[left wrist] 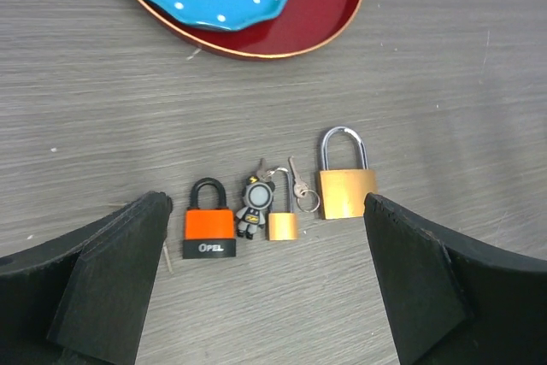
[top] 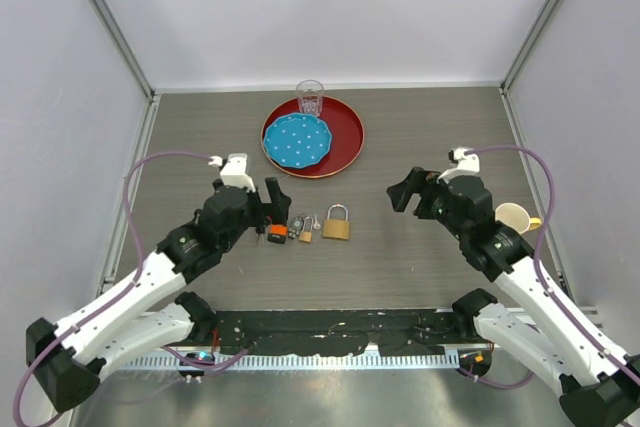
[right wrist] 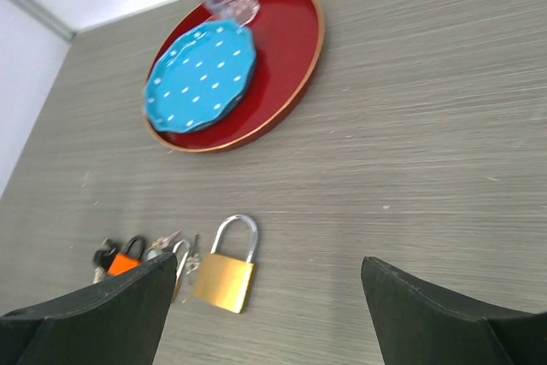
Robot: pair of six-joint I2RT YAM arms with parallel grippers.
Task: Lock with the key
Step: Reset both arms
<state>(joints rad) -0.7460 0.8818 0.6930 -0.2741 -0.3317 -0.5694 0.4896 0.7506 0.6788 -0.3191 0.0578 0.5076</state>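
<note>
Brass-bodied, the big padlock (left wrist: 347, 194) lies on the table to the right of my left gripper (left wrist: 263, 211) fingers, spread wide, the key (left wrist: 293, 175) just beside it. Three padlocks in all. My right gripper (right wrist: 267, 262) gapes too. Only the overhead view shows one mug (top: 513, 217).

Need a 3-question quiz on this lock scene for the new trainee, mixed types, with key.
1. True or false: the left tool and right tool are both open and empty.
2. Which padlock lies farthest from the keychain figure? A orange B small brass C large brass
3. What stands on the red tray beside the blue plate?
Key: 1 true; 2 C; 3 the glass.
</note>
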